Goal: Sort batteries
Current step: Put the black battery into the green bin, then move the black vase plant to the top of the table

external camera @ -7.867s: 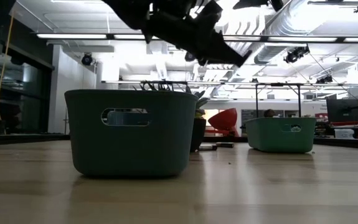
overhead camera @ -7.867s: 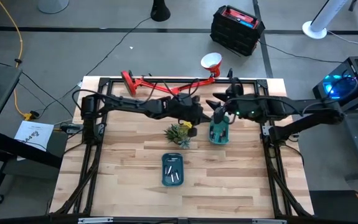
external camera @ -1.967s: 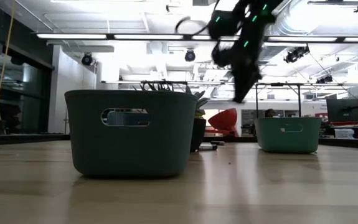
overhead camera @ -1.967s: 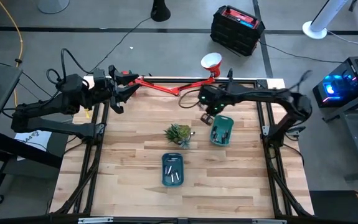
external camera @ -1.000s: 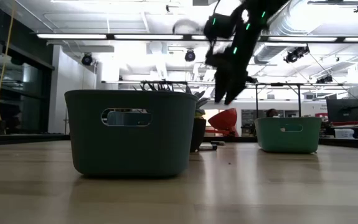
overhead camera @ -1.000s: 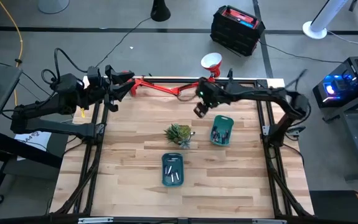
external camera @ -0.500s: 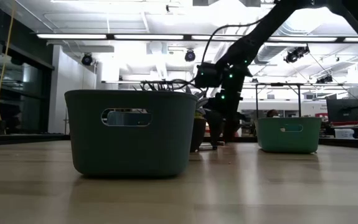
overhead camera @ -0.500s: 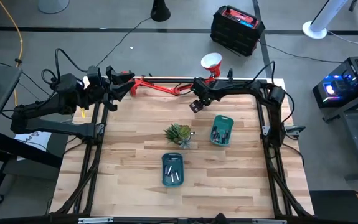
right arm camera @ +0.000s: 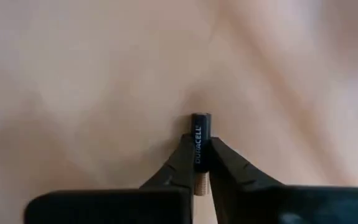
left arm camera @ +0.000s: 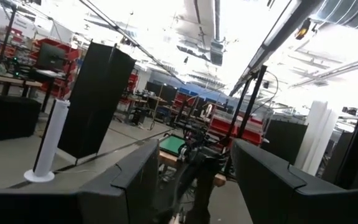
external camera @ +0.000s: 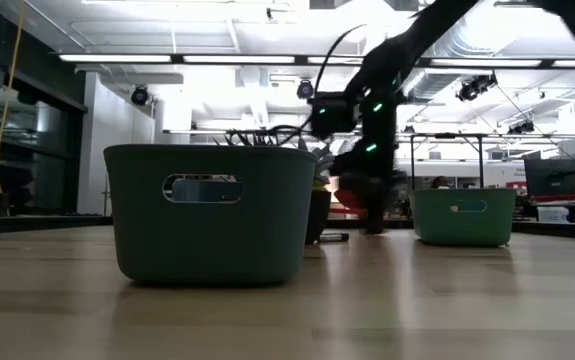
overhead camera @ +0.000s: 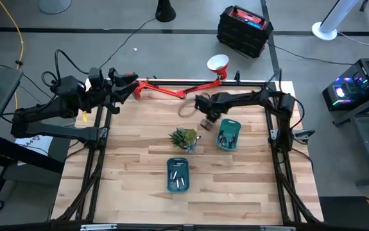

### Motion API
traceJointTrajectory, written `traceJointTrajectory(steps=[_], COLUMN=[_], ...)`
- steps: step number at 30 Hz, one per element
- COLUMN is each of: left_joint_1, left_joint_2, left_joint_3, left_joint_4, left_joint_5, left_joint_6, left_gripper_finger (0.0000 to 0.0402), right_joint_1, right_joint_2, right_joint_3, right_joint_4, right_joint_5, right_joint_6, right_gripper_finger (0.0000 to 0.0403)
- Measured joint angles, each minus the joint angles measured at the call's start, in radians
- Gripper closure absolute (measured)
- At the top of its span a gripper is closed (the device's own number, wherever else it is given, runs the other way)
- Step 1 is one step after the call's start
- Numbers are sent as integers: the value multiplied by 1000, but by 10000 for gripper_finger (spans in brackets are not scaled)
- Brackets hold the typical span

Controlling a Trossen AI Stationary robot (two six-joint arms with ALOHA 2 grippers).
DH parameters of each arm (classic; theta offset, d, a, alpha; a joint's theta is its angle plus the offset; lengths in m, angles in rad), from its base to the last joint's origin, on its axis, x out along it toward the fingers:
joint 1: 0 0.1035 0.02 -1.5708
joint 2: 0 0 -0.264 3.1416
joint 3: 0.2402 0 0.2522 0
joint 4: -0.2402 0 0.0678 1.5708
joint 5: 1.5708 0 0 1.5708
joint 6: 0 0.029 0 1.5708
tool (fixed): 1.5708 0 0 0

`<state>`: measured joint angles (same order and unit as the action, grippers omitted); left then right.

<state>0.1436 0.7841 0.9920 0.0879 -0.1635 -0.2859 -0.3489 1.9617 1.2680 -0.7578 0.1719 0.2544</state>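
My right gripper (overhead camera: 206, 120) is low over the table between the green plant clump (overhead camera: 184, 137) and the right teal tray (overhead camera: 228, 133). It is shut on a black battery (right arm camera: 201, 134). Several batteries lie in that tray and in the near teal tray (overhead camera: 178, 174). One small dark battery (external camera: 333, 237) lies on the table by the plant. My left gripper (overhead camera: 124, 86) is open and empty at the table's far left corner; its fingers also show in the left wrist view (left arm camera: 194, 180). My right gripper pinches the battery's body (right arm camera: 199, 154) between its two fingers (right arm camera: 180, 163). The battery lies along the fingers, its black end (right arm camera: 201, 119) sticking out past their tips and its copper end back between them. The fingers point down at the table.
A red desk lamp (overhead camera: 171, 88) with a red shade lies along the table's far edge. The black frame rails (overhead camera: 280, 160) run along both sides. The near teal tray (external camera: 212, 215) fills the front of the low view; bare wood lies around it.
My right gripper has come down from high above the table to just over the table top beside the right teal tray, and its elbow has come in toward the table's right edge.
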Motion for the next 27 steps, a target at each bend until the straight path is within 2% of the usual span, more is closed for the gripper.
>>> traceJointTrajectory(steps=[3, 9, 12, 16, 19, 23, 27], left_joint_1=[0, 0, 0, 0, 0, 0, 0], left_joint_2=[0, 14, 27, 47, 71, 102, 136], left_joint_3=[0, 0, 0, 0, 0, 0, 0], left_joint_4=[3, -83, -134, -188, -222, -245, -270], left_joint_5=[0, 4, 7, 46, 57, 58, 69], left_joint_6=[0, 25, 9, 0, -1, -16, -3], left_gripper_finger=[210, 210, 210, 210, 210, 210, 210], right_joint_1=[46, 163, 236, 329, 370, 376, 376], right_joint_2=[-103, -343, -424, -460, -474, -471, -473], right_joint_3=[-6, -20, -53, -156, -233, -297, -265], right_joint_4=[-70, -168, -244, -261, -216, -144, -149], right_joint_5=[-15, 11, 3, 40, 52, 0, -39], right_joint_6=[20, 186, 310, 472, 574, 666, 603], right_gripper_finger=[395, 397, 396, 387, 354, 281, 215])
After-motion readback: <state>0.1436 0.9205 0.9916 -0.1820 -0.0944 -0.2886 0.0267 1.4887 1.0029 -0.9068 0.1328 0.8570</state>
